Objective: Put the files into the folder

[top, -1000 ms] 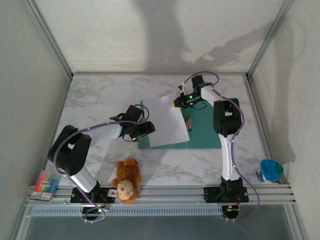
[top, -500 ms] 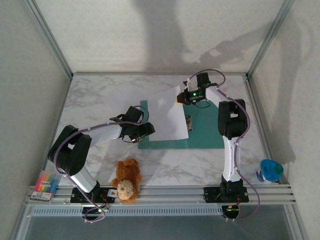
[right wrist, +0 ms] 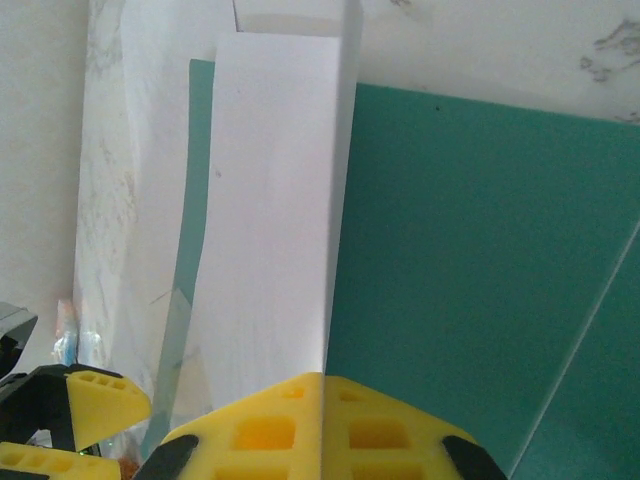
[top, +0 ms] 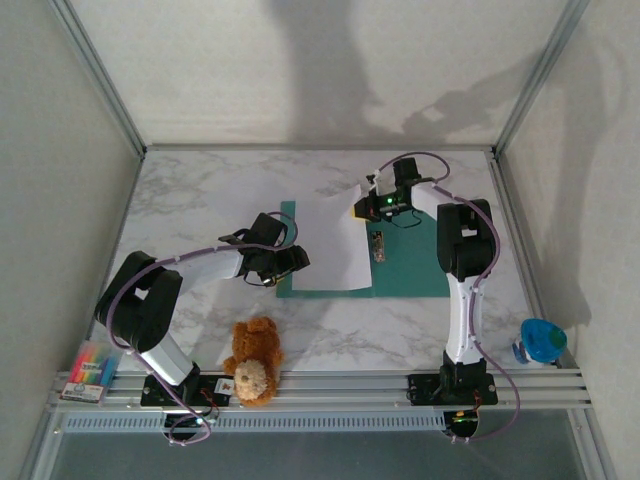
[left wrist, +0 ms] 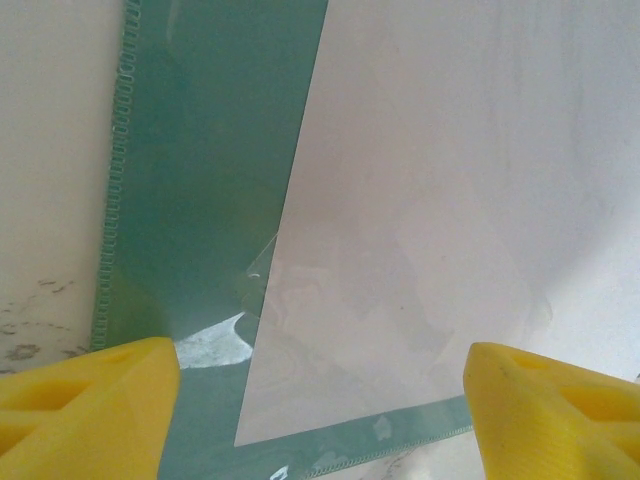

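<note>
Right hand [right wrist: 322, 390] clamps thin white paper sheets [top: 335, 245] hiding much of flat teal folder [top: 410, 268]; left hand [top: 284, 262] spread, fingers [left wrist: 90, 390] cropped.

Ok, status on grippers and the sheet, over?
Right gripper shut on sheet, at its right edge. Left gripper open over folder, left side. Sheet lying on folder, far end lifted. Bear well off the folder.

Bright, even light — soft shadows on the back wall [top: 200, 80], glare on folder [left wrist: 212, 338]
</note>
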{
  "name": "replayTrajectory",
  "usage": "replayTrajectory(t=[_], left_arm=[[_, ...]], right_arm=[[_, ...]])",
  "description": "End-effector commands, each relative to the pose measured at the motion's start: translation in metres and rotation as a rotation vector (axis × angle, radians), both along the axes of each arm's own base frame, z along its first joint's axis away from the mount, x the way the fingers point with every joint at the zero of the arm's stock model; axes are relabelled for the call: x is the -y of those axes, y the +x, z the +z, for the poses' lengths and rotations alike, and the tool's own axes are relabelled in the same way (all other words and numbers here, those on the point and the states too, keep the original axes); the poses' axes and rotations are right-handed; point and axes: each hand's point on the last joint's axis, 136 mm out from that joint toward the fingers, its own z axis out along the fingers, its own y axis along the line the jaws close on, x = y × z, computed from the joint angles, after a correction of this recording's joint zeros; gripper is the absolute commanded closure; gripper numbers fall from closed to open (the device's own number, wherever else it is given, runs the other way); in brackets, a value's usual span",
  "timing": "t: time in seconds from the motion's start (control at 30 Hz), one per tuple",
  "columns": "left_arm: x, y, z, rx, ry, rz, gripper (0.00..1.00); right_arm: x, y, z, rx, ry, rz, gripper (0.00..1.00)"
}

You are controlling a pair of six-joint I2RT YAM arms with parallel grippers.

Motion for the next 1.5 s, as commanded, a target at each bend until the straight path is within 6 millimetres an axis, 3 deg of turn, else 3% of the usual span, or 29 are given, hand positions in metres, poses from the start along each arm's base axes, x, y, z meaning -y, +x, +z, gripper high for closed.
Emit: replayTrajectory(t=[0.0,0.5,0.7,1.47], left_arm=[[-0.002,-0.002,0.005,0.013,0.011,0.003,0.24],[-0.006,-0.006,0.007,0.018,0.014,0.012,0.24],[-0.006,-0.007,0.007,0.017,0.015,0.012,0.24],[-0.007,-0.008,0.008,0.021,0.012,0.018,0.24]], right_arm=[[-0.003,0.001,0.025,0.054,0.040,0.002,1.00],[-0.004,0.010,0.028,0.070,0.052,-0.021,1.00],[-0.014,0.005,0.028,0.072,0.064,0.000,1.00],[-0.020,0.000,0.024,0.042,0.094,-0.058,1.00]])
